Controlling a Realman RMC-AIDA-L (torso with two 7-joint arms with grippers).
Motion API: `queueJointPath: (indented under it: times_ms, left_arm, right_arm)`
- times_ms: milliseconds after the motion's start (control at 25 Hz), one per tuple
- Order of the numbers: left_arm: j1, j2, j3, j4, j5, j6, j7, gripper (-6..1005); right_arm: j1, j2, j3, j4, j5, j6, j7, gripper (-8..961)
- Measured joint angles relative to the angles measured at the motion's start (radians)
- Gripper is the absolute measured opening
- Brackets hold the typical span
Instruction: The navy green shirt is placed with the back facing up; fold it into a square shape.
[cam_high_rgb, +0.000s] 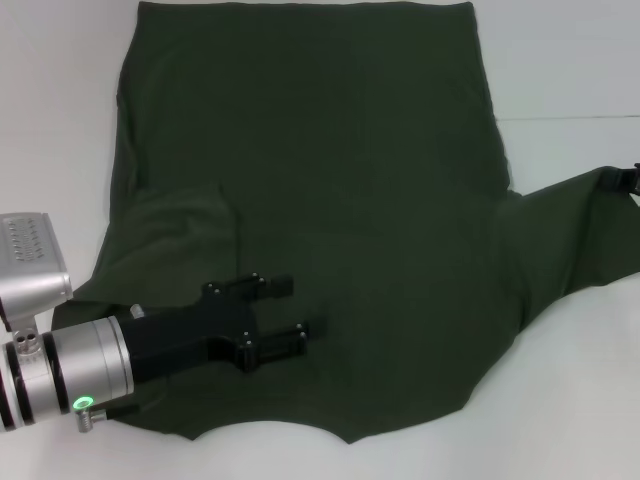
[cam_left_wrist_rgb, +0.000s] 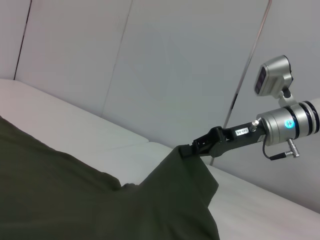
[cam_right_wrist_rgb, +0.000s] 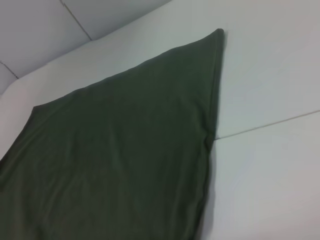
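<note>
The navy green shirt (cam_high_rgb: 330, 180) lies spread on the white table, plain side up, with its hem at the far end. Its left sleeve (cam_high_rgb: 175, 235) is folded inward over the body. My left gripper (cam_high_rgb: 290, 312) hovers open just above the shirt's near left part, with nothing between its fingers. The right sleeve (cam_high_rgb: 570, 235) is pulled out to the right and lifted. My right gripper (cam_left_wrist_rgb: 192, 150) is shut on that sleeve's end and shows at the head view's right edge (cam_high_rgb: 628, 178). The right wrist view shows the shirt's body (cam_right_wrist_rgb: 115, 155).
The white padded table (cam_high_rgb: 560, 400) surrounds the shirt, with a seam (cam_high_rgb: 570, 118) running across it at the right. A grey panelled wall (cam_left_wrist_rgb: 150, 60) stands behind the table in the left wrist view.
</note>
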Motion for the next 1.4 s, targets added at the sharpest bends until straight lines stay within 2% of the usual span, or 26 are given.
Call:
queueJointPath:
  times_ms: [320,480,720,960,1240,1400]
  left_arm:
    - [0.0,0.001,0.0,0.001,-0.002,-0.001,0.0,761]
    - [0.0,0.002,-0.003,0.004,-0.002,-0.001,0.0,761]
    - [-0.001,0.003,-0.014,0.006,-0.003,-0.007,0.0,761]
    - [-0.002,0.003,-0.015,0.006,-0.003,-0.027,0.0,760]
    - [-0.002,0.003,-0.015,0.006,-0.003,-0.03,0.0,760]
    - [-0.002,0.003,-0.015,0.006,-0.003,-0.036,0.0,760]
  right_arm:
    - [0.029,0.006,0.002,-0.014,0.032,-0.091,0.0,129]
    - [0.075,0.013,-0.01,-0.016,0.036,-0.144,0.001,134]
    - [0.153,0.046,-0.083,-0.017,0.031,-0.132,0.0,142]
    - [0.215,0.098,-0.158,-0.013,0.03,-0.07,0.0,149]
    - [0.231,0.126,-0.187,-0.01,0.03,-0.029,0.0,158]
    - [0.23,0.131,-0.198,-0.005,0.03,-0.021,0.0,163]
